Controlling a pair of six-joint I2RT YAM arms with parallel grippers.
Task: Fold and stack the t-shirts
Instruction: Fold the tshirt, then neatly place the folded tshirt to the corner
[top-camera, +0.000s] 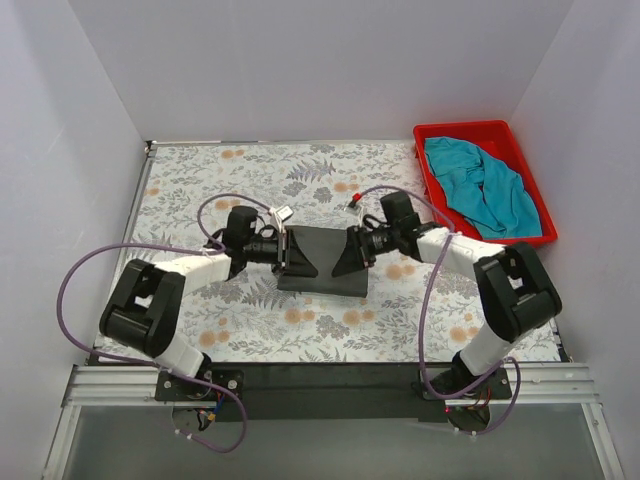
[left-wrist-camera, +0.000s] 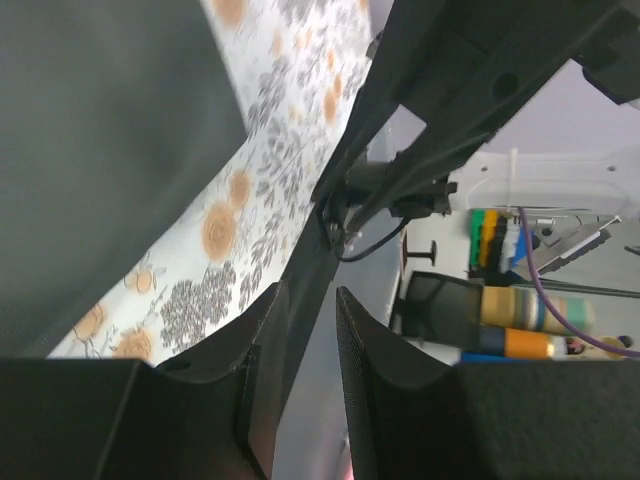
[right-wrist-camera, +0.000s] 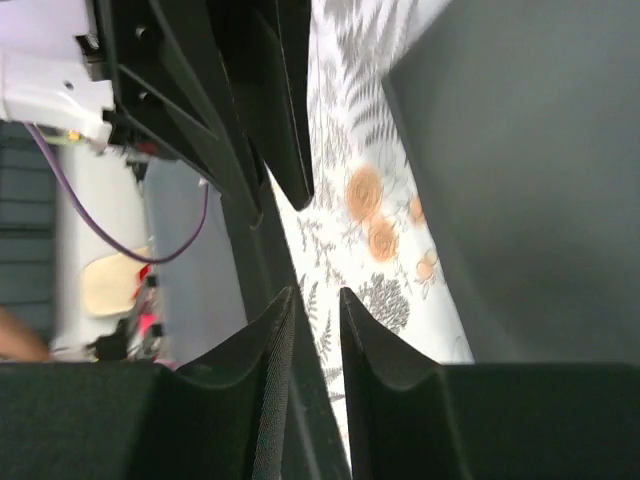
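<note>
The dark charcoal t-shirt (top-camera: 322, 262) lies folded into a small rectangle at the middle of the table. It fills the left of the left wrist view (left-wrist-camera: 100, 150) and the right of the right wrist view (right-wrist-camera: 530, 180). My left gripper (top-camera: 292, 252) is over the shirt's left edge and my right gripper (top-camera: 350, 252) is over its right edge, pointing at each other. The left gripper (left-wrist-camera: 308, 290) has its jaws a little apart with nothing between them. The right gripper (right-wrist-camera: 316, 292) is the same. The teal-blue t-shirt (top-camera: 482, 186) lies crumpled in the red bin (top-camera: 440, 134).
The table wears a floral cloth (top-camera: 250, 170). The red bin stands at the back right corner. White walls close the left, back and right sides. A dark rail (top-camera: 330, 378) runs along the near edge between the arm bases.
</note>
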